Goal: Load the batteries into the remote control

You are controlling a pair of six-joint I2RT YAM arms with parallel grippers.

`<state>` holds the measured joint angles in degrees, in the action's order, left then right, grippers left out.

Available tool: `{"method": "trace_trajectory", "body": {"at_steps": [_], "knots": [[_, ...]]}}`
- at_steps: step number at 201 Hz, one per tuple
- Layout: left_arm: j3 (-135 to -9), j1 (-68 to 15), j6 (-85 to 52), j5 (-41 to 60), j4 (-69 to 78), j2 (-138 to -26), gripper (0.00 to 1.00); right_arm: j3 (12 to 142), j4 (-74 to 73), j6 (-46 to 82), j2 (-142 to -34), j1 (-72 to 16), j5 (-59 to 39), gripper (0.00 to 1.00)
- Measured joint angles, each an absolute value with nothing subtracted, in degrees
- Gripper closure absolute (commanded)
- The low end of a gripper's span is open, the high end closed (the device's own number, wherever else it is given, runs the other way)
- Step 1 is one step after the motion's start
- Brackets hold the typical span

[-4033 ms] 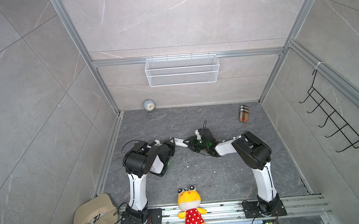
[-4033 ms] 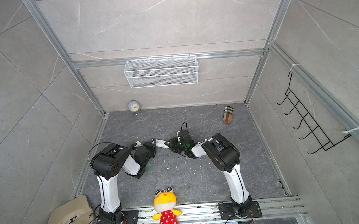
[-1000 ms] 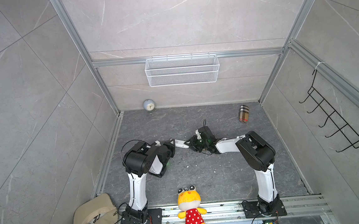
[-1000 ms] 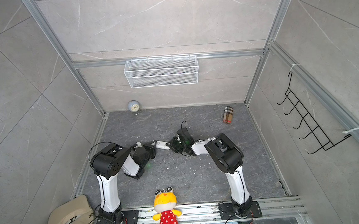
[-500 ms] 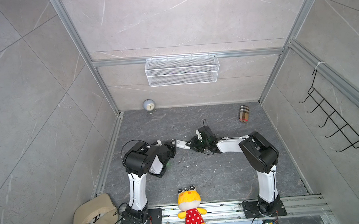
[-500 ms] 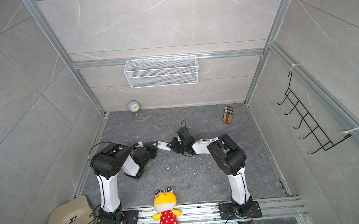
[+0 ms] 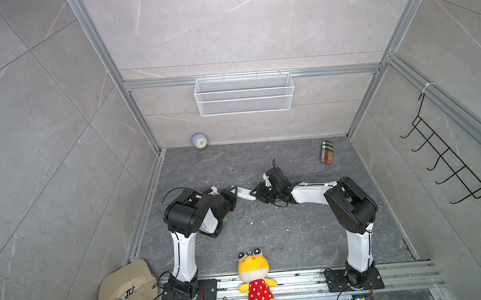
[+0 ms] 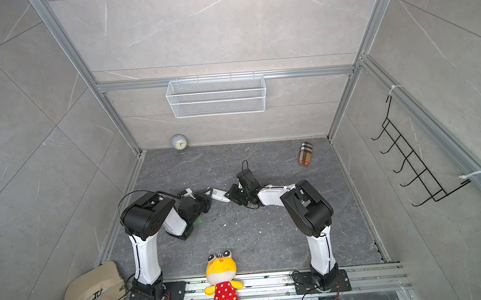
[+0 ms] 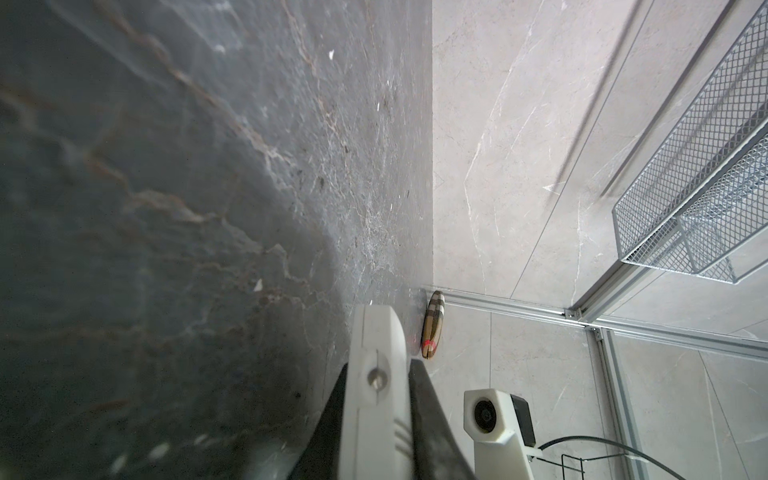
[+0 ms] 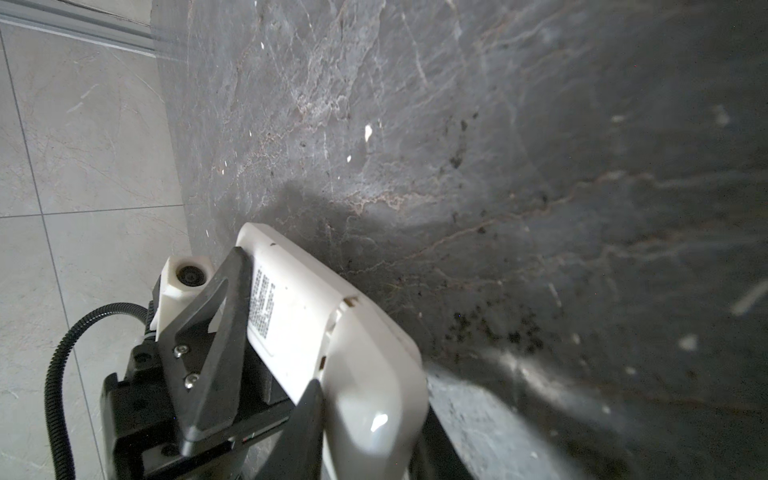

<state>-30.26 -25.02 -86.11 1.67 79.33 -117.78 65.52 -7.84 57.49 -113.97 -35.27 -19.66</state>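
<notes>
Grey stone desk, mid-scene: we note remote control spanning both arms; left gripper clamps its 9 o'clock end, right gripper its 3 o'clock end.

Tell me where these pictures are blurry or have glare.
Right wrist view: the near end of the remote is soft with a small glare spot, its shadow falls on the floor, and the floor close to the lens blurs. Left wrist view: near floor blurred, far basket sharp. Both top views: sharp, evenly lit, with wide-angle splay toward the edges.
</notes>
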Motion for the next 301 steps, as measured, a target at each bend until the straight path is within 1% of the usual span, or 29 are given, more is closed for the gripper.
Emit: {"method": "trace_trajectory", "body": {"at_steps": [27, 61, 89, 105, 121, 146, 157, 168, 208, 225, 253, 265, 301], "knots": [[-30.2, -25.0, -85.4, 1.9, 79.3, -117.8, 1.00, 66.1, -6.1, 56.1, -114.0, -35.4, -19.2, 0.68], [-29.8, -23.1, -82.3, 1.2, 78.5, -117.4, 1.00, 66.1, -0.7, 51.5, -114.0, -34.7, -14.4, 0.69], [-29.6, -22.4, -81.1, 1.2, 78.5, -117.1, 1.00, 67.0, 1.0, 48.6, -114.0, -34.9, -12.9, 0.65], [-29.6, -22.4, -80.9, 1.2, 78.5, -117.0, 1.00, 67.2, 1.4, 47.5, -113.9, -34.9, -12.8, 0.61], [-29.6, -22.4, -80.9, 1.4, 78.5, -117.0, 1.00, 67.4, 1.3, 46.8, -113.9, -34.9, -13.3, 0.52], [-29.6, -22.4, -81.0, 1.5, 78.5, -117.0, 1.00, 67.4, -0.5, 47.7, -113.6, -34.9, -16.0, 0.28], [-29.6, -22.4, -81.0, 1.5, 78.5, -117.0, 1.00, 67.4, -1.7, 49.4, -113.6, -34.9, -17.2, 0.23], [-29.6, -22.4, -81.2, 1.5, 78.4, -116.8, 1.00, 67.2, -3.3, 50.8, -113.6, -34.9, -18.8, 0.21], [-30.1, -22.4, -83.3, 1.1, 78.5, -116.5, 1.00, 66.3, -9.6, 57.7, -114.2, -35.0, -22.4, 0.21], [-30.1, -22.4, -84.5, 0.5, 78.5, -116.4, 1.00, 65.8, -12.2, 60.5, -114.8, -35.3, -23.2, 0.25], [-30.1, -22.5, -86.5, 0.1, 78.5, -116.3, 1.00, 65.8, -15.9, 64.3, -116.8, -35.6, -24.4, 0.36], [-30.1, -22.5, -87.1, 0.0, 78.5, -116.0, 1.00, 65.8, -16.8, 65.5, -117.4, -35.7, -24.8, 0.38], [-30.1, -22.5, -87.9, 0.0, 78.5, -115.5, 1.00, 65.9, -17.9, 66.9, -117.9, -35.9, -24.9, 0.39]]}}
